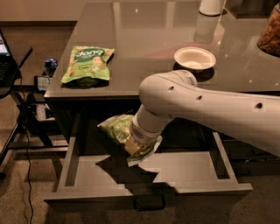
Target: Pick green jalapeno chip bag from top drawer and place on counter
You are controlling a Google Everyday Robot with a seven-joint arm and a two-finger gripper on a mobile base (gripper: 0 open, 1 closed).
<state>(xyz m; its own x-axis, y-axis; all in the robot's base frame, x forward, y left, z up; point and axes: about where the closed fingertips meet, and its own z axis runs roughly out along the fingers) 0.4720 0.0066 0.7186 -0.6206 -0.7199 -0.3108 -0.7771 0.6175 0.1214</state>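
Note:
The green jalapeno chip bag (116,127), olive-green and crinkled, hangs tilted above the open top drawer (188,173), clear of its flat grey bottom. My gripper (135,146) is shut on the bag's right end, under the front edge of the counter (144,39). The white arm reaches in from the right and hides much of the gripper and part of the bag. The drawer's loop handle (148,203) shows at its front.
On the counter lie a brighter green bag (87,64) at the left front, a white bowl (194,58) at the right, a white cylinder (212,6) at the back and a brown item (269,33) at the far right. A dark stand with cables (26,109) is left of the desk.

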